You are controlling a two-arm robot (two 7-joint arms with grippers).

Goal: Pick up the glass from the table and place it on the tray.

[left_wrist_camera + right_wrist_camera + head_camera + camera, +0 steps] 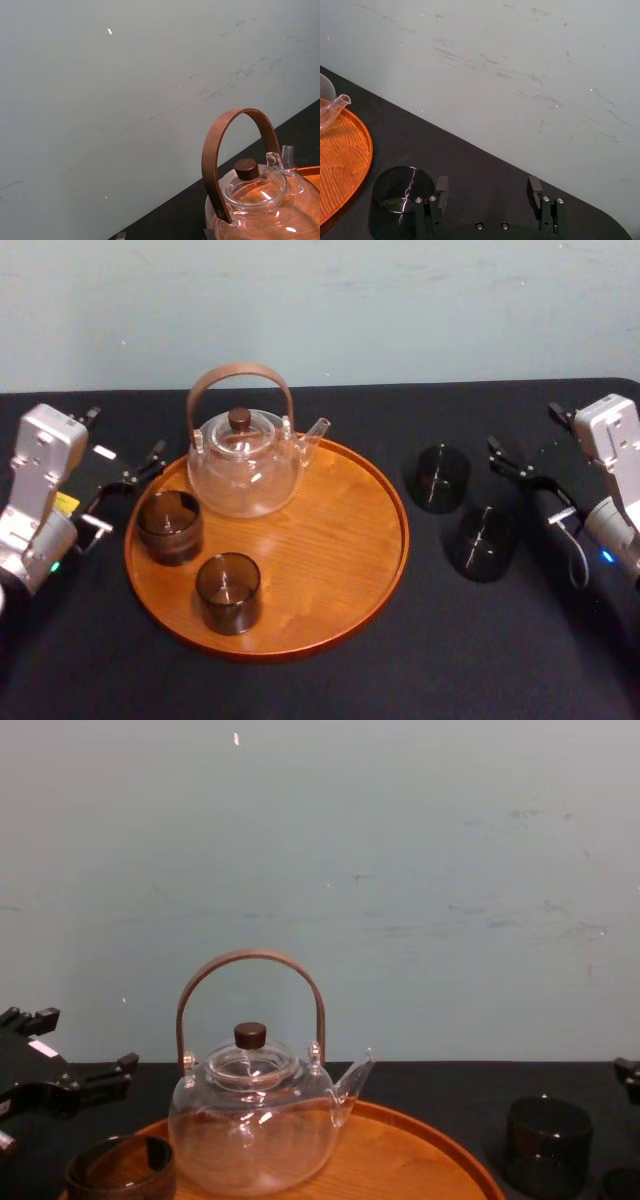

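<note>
Two dark glasses stand on the black table [330, 680] to the right of the tray, one farther back [440, 478] and one nearer [482, 542]. The round orange-brown tray [340, 540] carries a clear glass teapot [245, 465] and two more dark glasses [170, 526] [228, 592]. My right gripper [528, 485] hovers just right of the table's glasses, open and holding nothing. In the right wrist view a glass [400, 192] sits beside one of the fingers [441, 186], outside the gap. My left gripper [125, 490] rests open at the tray's left rim.
The teapot's brown arched handle [250, 960] rises well above the tray. A pale wall [400, 870] closes the back of the table. Bare black tabletop lies in front of the tray and around the two glasses on the right.
</note>
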